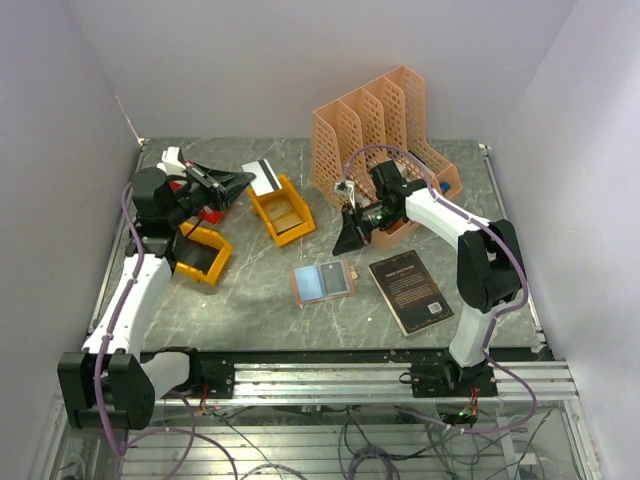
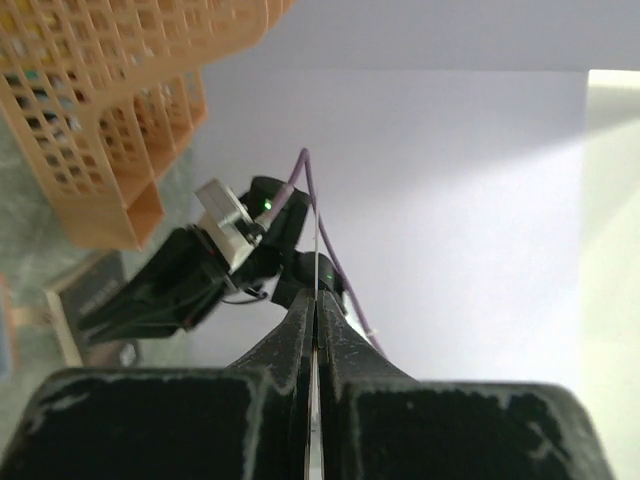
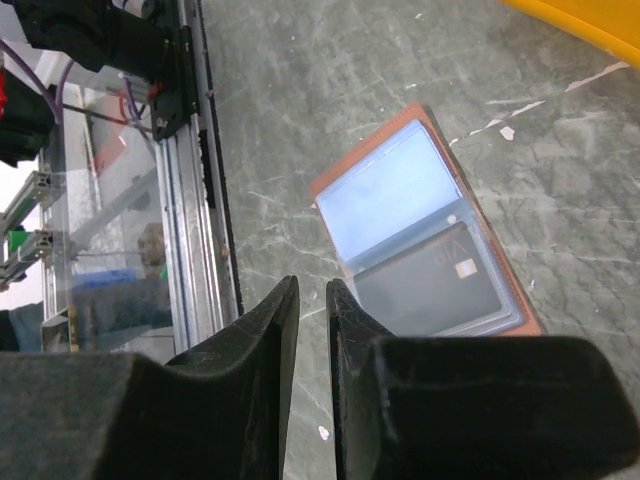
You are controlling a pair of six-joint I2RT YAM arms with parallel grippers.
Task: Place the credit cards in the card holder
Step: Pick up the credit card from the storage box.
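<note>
Card holder: open flat on table, between yellow bin and black book, touching neither; bare surface toward near rail.
Dark card: in one pocket.
Right gripper: fingers nearly together, empty, clear of card holder; organizer close behind.
Left gripper: clamped on thin card, edge-on, near red bin.

A peach lattice file organizer stands beyond a black book, a yellow bin to its left.
</note>
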